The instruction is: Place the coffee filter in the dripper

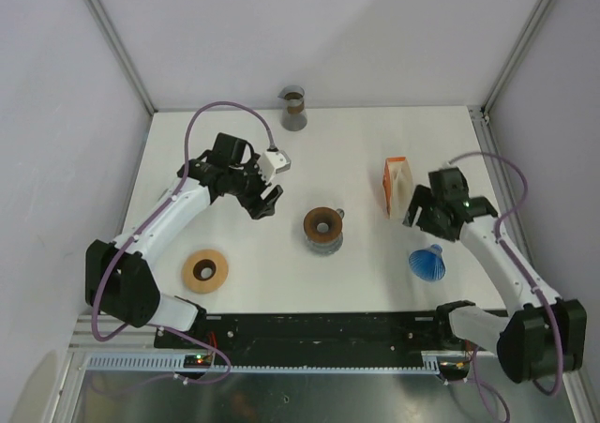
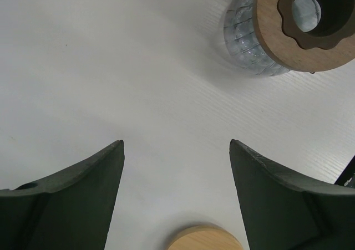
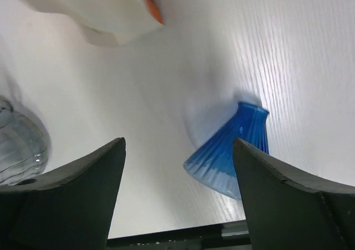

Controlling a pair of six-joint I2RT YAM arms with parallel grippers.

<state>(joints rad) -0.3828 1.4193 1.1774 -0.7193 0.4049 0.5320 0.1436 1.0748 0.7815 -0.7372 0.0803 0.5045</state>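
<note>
- My right jaws loom nearest in their wrist view, spread apart and empty; the blue dripper (image 3: 230, 156) lies tipped on its side beyond them.
- The coffee filter, I judge, sits in the orange-and-white holder (image 1: 397, 187) just beside that wrist.
- I'd pinch one filter lightly by its rim; the dripper probably needs righting first.
- My left jaws, also apart and empty, hang near the carafe (image 1: 322, 228).
- The counter (image 1: 375, 142) edge runs close on the right; open room lies centre-left.
</note>
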